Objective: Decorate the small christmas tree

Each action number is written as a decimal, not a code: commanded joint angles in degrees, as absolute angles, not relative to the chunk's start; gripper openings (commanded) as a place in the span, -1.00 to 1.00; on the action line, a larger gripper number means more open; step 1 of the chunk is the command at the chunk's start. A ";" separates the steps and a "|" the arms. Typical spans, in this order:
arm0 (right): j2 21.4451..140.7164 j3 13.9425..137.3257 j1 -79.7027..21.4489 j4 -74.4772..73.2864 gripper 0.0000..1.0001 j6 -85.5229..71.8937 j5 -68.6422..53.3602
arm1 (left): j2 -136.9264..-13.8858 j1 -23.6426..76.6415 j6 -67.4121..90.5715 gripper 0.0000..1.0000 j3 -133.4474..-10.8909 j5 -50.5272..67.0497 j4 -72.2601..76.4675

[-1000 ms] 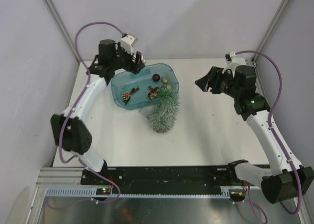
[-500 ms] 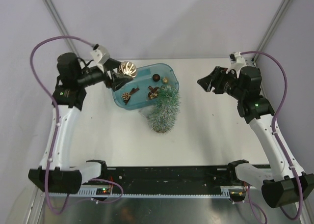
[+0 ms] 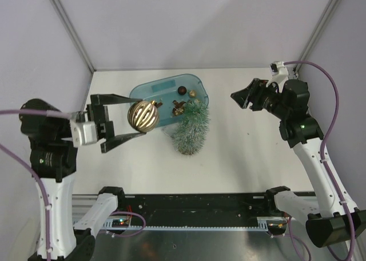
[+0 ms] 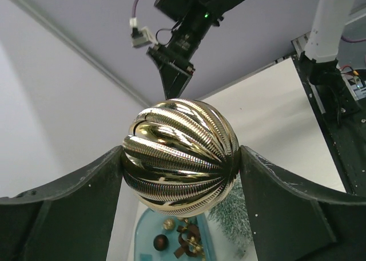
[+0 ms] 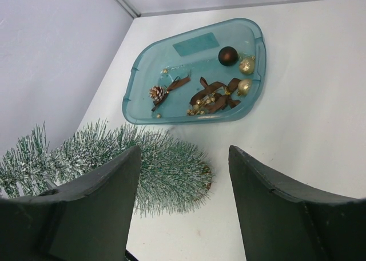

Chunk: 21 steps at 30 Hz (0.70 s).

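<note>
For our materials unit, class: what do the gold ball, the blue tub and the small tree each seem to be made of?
The gold ball looks like metallised plastic or glass: ribbed, with mirror-bright reflections. The blue tub seems glossy translucent plastic; the pale table shows through it. The small christmas tree is probably synthetic bristle, matte green with white frosted tips.

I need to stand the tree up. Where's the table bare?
Bare table: right of the small christmas tree toward the right end effector, and on the tree's near side. Crowded: around the blue tub behind the tree.
</note>
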<state>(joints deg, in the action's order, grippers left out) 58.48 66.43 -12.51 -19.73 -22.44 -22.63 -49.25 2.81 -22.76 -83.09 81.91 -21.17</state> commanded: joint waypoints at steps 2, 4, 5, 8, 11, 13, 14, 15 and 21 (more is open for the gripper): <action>56.34 66.71 -12.26 -17.90 0.35 -22.09 -23.88 | -47.95 2.37 -22.10 0.59 -86.55 92.27 -21.44; 55.94 66.71 -12.25 -17.57 0.35 -22.51 -24.10 | -47.76 2.37 -20.75 0.59 -87.40 93.49 -21.33; 55.83 66.71 -12.32 -17.40 0.35 -22.72 -24.22 | -47.74 2.37 -20.31 0.59 -87.60 94.34 -21.35; 55.31 66.39 -12.56 -16.46 0.35 -23.46 -24.64 | -48.43 2.37 -19.07 0.57 -88.29 96.55 -21.32; 54.80 66.28 -12.76 -15.95 0.35 -23.66 -24.81 | -49.76 2.74 -18.40 0.54 -89.47 97.39 -21.43; 54.64 66.27 -12.82 -15.81 0.35 -23.80 -25.06 | -50.89 4.22 -18.38 0.54 -89.60 96.35 -21.44; 54.61 66.27 -13.00 -15.73 0.35 -23.90 -25.10 | -51.37 5.93 -18.37 0.54 -89.49 95.42 -21.44; 54.59 66.27 -13.14 -15.69 0.35 -23.95 -25.16 | -52.10 7.41 -18.37 0.53 -89.31 93.85 -21.40; 54.43 66.12 -14.42 -16.11 0.35 -23.37 -24.49 | -56.60 18.11 -17.08 0.53 -88.55 87.22 -21.34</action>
<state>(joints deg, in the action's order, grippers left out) 55.55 66.37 -13.61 -18.09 -23.55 -24.45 -53.78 13.52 -19.31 -88.23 85.56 -21.17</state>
